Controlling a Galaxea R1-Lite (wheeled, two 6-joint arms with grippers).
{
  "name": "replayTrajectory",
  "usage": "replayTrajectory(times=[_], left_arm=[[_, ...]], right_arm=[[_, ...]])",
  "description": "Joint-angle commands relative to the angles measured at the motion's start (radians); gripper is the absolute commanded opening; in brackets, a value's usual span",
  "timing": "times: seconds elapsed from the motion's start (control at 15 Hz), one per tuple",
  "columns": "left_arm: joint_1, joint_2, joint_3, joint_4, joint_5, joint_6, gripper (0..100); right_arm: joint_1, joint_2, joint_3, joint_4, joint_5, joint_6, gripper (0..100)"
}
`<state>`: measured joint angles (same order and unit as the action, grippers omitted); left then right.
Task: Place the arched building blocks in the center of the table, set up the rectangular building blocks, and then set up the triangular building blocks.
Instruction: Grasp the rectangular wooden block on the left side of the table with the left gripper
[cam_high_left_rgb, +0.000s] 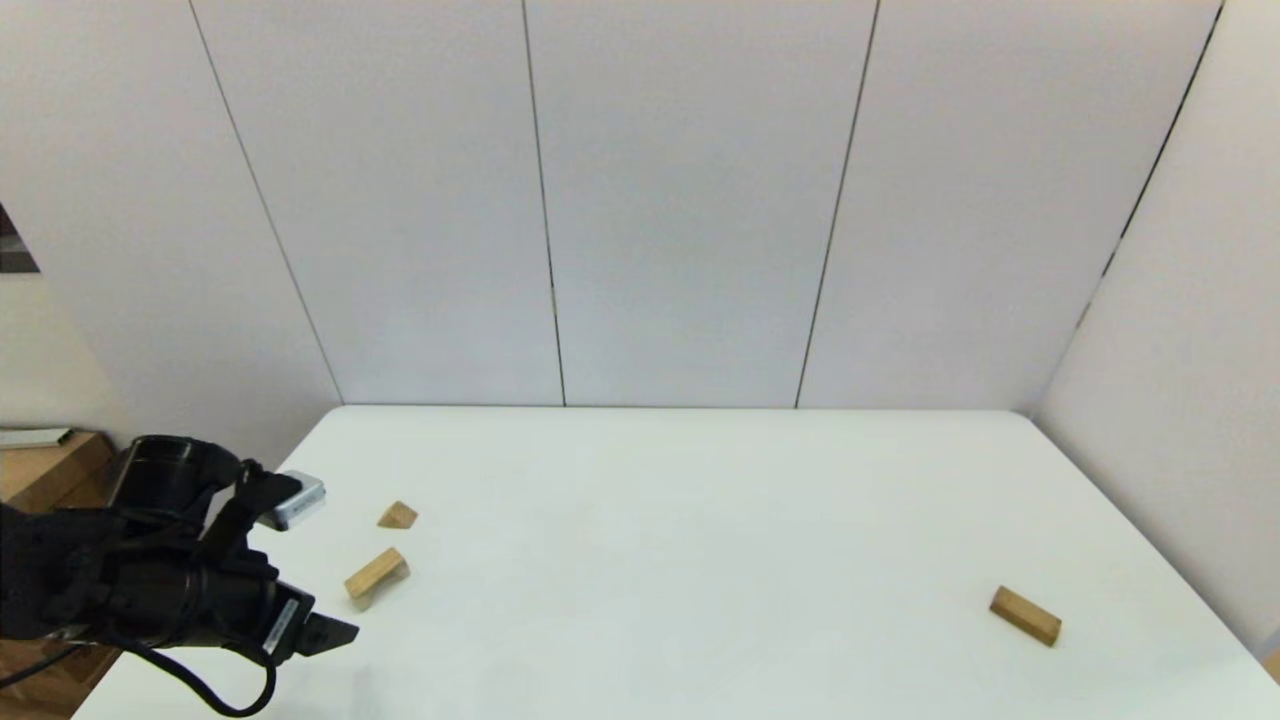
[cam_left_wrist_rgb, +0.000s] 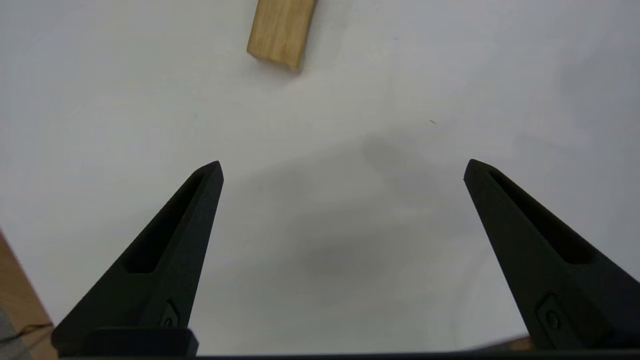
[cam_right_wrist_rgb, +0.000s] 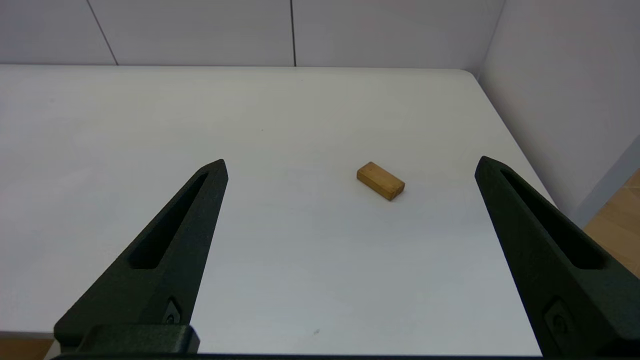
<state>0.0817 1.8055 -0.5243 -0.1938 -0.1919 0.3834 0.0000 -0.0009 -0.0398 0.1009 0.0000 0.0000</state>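
The arched block (cam_high_left_rgb: 377, 575) lies at the left side of the white table (cam_high_left_rgb: 680, 520), and the small triangular wedge (cam_high_left_rgb: 398, 515) sits just behind it. The rectangular bar (cam_high_left_rgb: 1025, 615) lies flat near the right front. My left gripper (cam_high_left_rgb: 335, 632) hovers over the table's left front corner, short of the arch. In the left wrist view the arched block (cam_left_wrist_rgb: 281, 32) lies beyond the open left gripper (cam_left_wrist_rgb: 342, 167), nothing between the fingers. The right gripper (cam_right_wrist_rgb: 350, 165) is open over the near edge, with the bar (cam_right_wrist_rgb: 381, 180) ahead of it. The right arm is out of the head view.
A small silver-grey camera (cam_high_left_rgb: 298, 500) sits on my left arm. Wall panels close the far and right sides. Wooden furniture (cam_high_left_rgb: 45, 470) stands left of the table.
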Motion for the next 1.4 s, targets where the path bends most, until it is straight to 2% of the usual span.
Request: replayTrajectory(times=[0.07,0.27,0.87,0.93,1.4], left_arm=[[0.023,0.296,-0.022,-0.248,-0.008,0.069,100],[0.021,0.428,-0.045,-0.406,-0.008,0.095,100],[0.023,0.460,-0.184,-0.308,-0.078,0.109,100],[0.023,0.460,-0.184,-0.308,-0.083,0.109,0],[0.024,0.440,-0.184,-0.308,-0.119,0.101,0]], right_arm=[[0.000,0.001,0.000,0.000,0.000,0.000,100],[0.000,0.001,0.000,0.000,0.000,0.000,100],[0.000,0.001,0.000,0.000,0.000,0.000,100],[0.000,0.001,0.000,0.000,0.000,0.000,100],[0.000,0.001,0.000,0.000,0.000,0.000,100]])
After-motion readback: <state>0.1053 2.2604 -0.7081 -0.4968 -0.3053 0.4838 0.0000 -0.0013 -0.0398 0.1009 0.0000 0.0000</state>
